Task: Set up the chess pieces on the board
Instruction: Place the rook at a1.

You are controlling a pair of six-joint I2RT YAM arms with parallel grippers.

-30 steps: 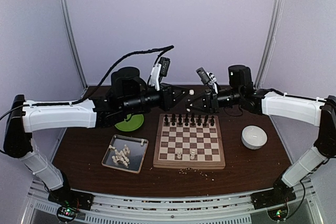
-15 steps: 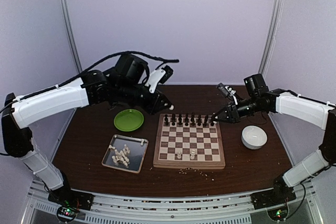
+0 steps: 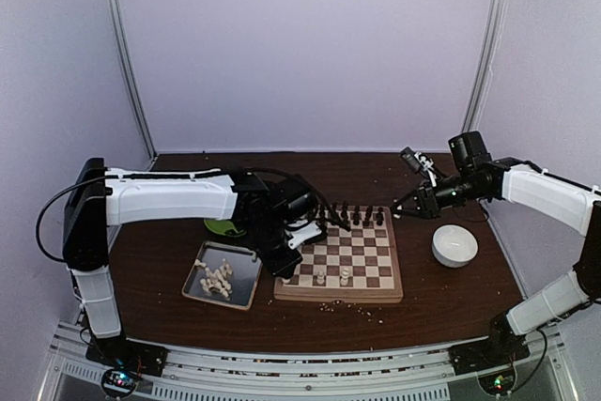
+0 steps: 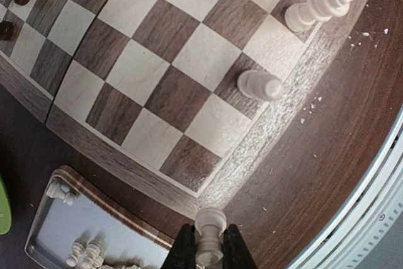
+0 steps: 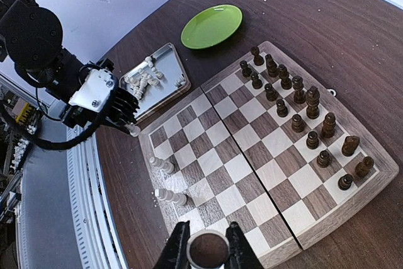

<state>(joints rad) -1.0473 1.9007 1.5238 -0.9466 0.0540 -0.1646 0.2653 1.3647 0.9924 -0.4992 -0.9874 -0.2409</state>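
The board [image 3: 338,296] lies mid-table, with a row of dark pieces [image 3: 343,215] along its far edge and two cream-white pieces [image 3: 321,278] near its front edge. My left gripper [image 3: 285,268] hovers at the board's near-left corner. In the left wrist view it [image 4: 208,244] is shut on a cream-white piece [image 4: 210,222] just off the rim [image 4: 277,149]. My right gripper [image 3: 398,212] is by the far-right corner. In the right wrist view it [image 5: 208,250] is shut on a piece [image 5: 208,251] seen base-on, dark with a pale rim.
A silver tray [image 3: 246,255] with several white pieces lies left of the board. A green plate [image 5: 212,25] sits behind it, mostly hidden by my left arm in the top view. A white bowl [image 3: 454,245] stands right of the board. Pale crumbs [image 3: 329,305] lie along the front.
My left arm has swung from the back of the table, over the green plate, down to the board's near-left corner. My right gripper has drawn back to the right, past the far-right corner.
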